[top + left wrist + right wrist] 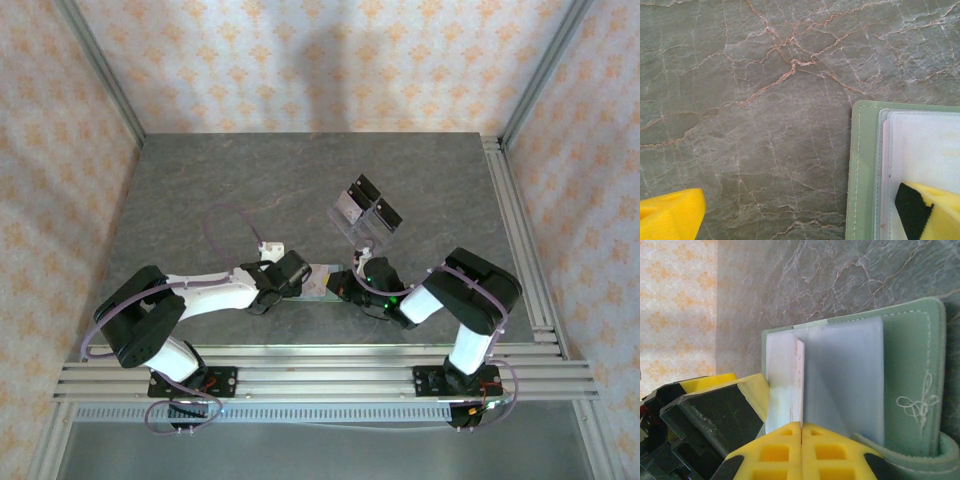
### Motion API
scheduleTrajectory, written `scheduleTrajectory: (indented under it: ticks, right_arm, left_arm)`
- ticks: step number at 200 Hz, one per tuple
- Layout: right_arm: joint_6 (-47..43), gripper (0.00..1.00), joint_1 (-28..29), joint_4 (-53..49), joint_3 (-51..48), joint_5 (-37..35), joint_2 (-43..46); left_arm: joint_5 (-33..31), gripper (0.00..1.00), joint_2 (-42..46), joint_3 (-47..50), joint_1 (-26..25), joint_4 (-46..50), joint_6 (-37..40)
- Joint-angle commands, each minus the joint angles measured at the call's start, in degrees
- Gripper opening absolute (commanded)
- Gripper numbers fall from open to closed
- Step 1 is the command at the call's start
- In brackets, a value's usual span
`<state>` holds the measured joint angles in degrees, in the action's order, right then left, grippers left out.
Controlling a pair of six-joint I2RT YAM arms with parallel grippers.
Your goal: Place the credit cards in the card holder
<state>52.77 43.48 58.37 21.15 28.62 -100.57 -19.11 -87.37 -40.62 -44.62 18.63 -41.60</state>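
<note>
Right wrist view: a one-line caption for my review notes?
Right hand, shut on a pale credit card held edge-on, over the open green card holder on the grey table.

This is a robot test booth, like a small lab. A left robot arm (205, 298) and a right robot arm (478, 288) are bolted to silver metal rails (330, 372) at the near edge of a grey, stone-look table (220, 180). Thin walls (300, 60) with orange flower paper stand close around the table. Bare metal posts (98, 68) hold them up. Purple cables (150, 420) loop by the arm bases.
</note>
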Motion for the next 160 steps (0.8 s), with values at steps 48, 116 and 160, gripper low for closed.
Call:
scheduleTrajectory:
  ticks: [48,116,160]
  right_arm:
    - [0.4,0.00,0.9,1.2,1.0,1.5,-3.5]
    - [0.8,0.00,1.9,0.5,3.5,2.2,-5.6]
    - [0.6,0.00,2.4,-1.4,5.3,2.8,-6.6]
  left_arm:
    - [-2.1,1.00,0.4,2.0,0.1,3.2,-0.3]
    - [-1.9,1.00,0.4,2.2,-0.2,2.9,-0.6]
    - [-1.8,1.00,0.5,2.1,-0.3,3.0,-0.7]
